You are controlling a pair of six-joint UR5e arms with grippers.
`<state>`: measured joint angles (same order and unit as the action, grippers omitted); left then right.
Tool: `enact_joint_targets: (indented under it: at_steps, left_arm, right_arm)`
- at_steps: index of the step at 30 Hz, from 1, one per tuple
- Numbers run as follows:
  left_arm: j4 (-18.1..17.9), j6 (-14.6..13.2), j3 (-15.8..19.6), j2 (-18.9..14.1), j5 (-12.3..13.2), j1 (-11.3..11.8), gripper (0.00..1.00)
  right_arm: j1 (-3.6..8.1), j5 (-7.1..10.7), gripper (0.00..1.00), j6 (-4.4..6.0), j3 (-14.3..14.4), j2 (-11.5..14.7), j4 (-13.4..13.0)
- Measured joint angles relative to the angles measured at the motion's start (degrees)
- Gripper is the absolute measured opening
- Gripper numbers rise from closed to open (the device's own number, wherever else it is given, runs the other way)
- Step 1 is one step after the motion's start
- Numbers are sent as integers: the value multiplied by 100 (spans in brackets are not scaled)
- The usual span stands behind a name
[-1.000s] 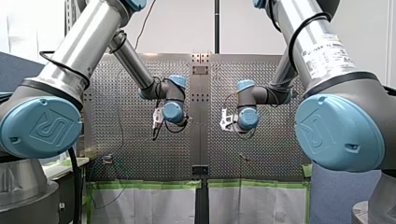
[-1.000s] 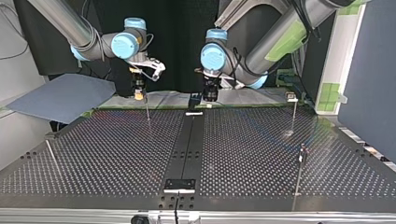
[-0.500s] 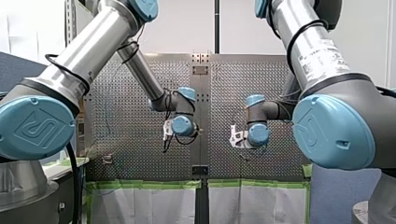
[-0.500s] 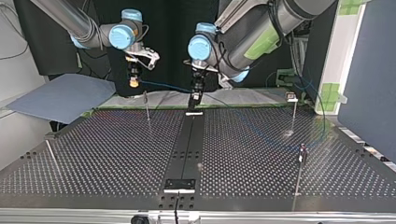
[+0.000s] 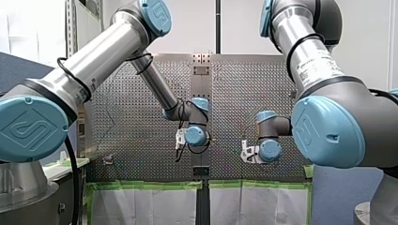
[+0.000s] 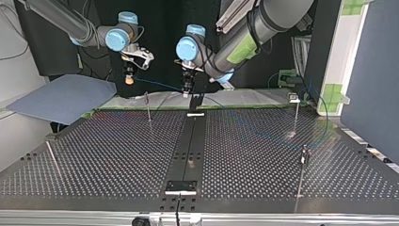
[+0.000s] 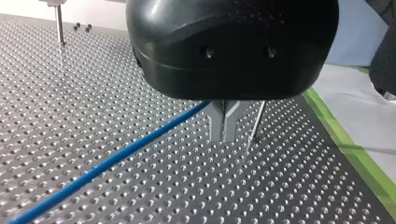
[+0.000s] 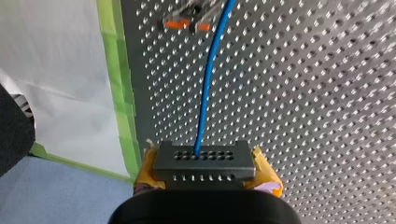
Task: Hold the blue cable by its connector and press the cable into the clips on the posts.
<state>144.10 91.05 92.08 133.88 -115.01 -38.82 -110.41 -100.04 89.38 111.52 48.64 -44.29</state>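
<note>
Blue cable (image 8: 205,93): it's running straight out of the connector (image 8: 204,161) ahead of my right gripper (image 8: 205,164) and passing just beside an orange-tabbed clip (image 8: 187,22). In the top view it's stretching between the two grippers at the frame's upper centre.
Connector: a dark block with rows of holes, sitting squarely between the yellow pads (image 8: 148,164).
My right gripper: clamping tight on the connector and hanging at the top view's upper left.
My left gripper (image 7: 224,125): its metal fingers (image 7: 217,122) are pinching together on the blue cable, which is trailing away from them low over the perforated table (image 7: 93,93).
Post (image 7: 256,122): a thin rod standing just beside the left fingers, on the side away from the cable.
Arms: both are hovering over the table's far edge in the top view.
</note>
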Motion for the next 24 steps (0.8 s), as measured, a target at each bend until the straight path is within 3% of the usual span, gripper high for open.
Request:
enact_joint_targets:
  at_steps: [7,19,24]
  left_arm:
    - [-147,76,-188,432,-24,-115,5]
    - [-39,183,-786,1107,-234,-424,7]
    - [-127,222,-924,1368,-266,-480,7]
  right_arm:
    - [375,347,0,0,-1,-50,-168]
    - [627,450,0,8,-38,-386,-502]
    - [732,604,0,62,-120,-415,-634]
